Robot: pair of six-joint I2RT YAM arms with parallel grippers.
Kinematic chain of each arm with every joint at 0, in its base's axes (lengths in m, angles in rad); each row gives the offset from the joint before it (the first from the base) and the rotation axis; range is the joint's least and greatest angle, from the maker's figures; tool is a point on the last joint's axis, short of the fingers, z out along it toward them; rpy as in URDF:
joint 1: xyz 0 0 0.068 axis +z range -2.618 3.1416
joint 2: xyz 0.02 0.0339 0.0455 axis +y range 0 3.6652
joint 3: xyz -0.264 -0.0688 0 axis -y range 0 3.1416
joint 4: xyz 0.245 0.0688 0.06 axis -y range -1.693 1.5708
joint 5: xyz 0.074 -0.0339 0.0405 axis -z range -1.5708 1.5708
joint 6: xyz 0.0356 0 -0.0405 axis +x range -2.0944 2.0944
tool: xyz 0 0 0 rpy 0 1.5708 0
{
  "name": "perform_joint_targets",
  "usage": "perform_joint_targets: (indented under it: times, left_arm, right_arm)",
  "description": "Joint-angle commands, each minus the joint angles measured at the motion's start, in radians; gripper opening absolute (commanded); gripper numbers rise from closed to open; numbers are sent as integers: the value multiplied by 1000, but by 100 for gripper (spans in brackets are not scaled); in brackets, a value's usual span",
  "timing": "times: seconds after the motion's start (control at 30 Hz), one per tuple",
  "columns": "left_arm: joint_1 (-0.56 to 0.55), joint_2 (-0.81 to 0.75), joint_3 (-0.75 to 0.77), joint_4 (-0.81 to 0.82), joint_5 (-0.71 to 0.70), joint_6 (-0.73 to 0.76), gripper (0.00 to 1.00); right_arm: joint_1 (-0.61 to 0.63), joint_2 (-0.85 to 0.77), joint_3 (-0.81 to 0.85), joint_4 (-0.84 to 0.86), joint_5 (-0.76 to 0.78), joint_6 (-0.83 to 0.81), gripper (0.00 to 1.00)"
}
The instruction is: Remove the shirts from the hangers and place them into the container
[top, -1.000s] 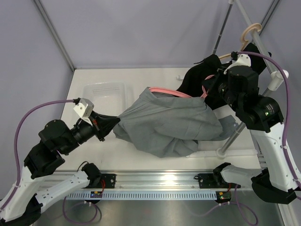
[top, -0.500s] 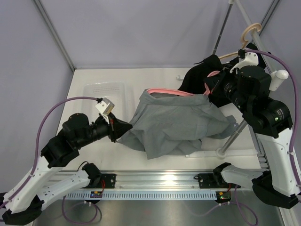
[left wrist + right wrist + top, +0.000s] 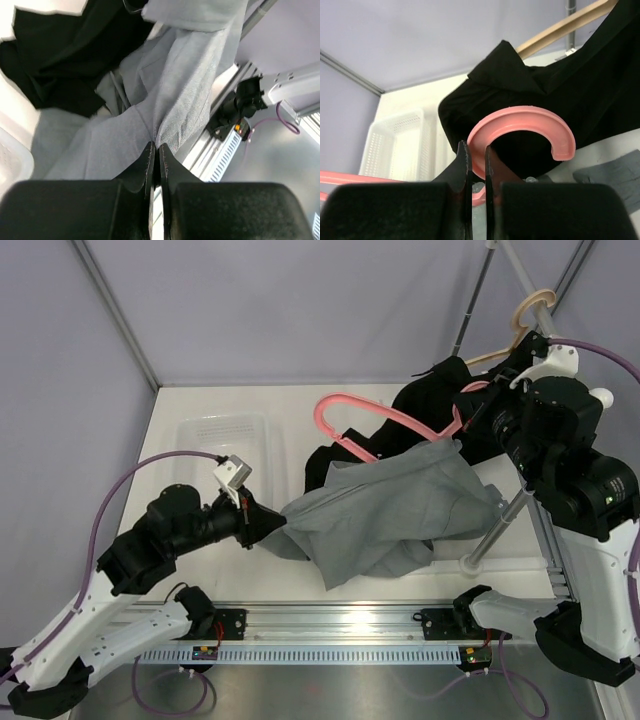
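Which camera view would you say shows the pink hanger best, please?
The top external view: the pink hanger shows nearly whole there, next to the grey shirt. The right wrist view shows mainly its hook, close up, pinched in the right claw. The left wrist view shows none of it.

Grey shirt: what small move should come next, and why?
Probably open the left claw, shut on the grey shirt, for a new hold. The right claw grips the pink hanger by its hook; one hanger arm is bare, the other seems caught in cloth.
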Motion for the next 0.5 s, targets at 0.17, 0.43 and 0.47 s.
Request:
perform_joint_targets:
  times: [0.17, 0.43, 0.47]
  left_arm:
    - [2, -31, -27, -129, 46, -8, 0]
    - [4, 81, 80, 47, 298, 34, 26]
    - [2, 89, 115, 33, 275, 47, 32]
  right_arm:
    - [-36, -35, 4, 166, 46, 5, 0]
    - [-33, -63, -191, 235, -281, -105, 0]
    - [-33, -84, -232, 235, -299, -125, 0]
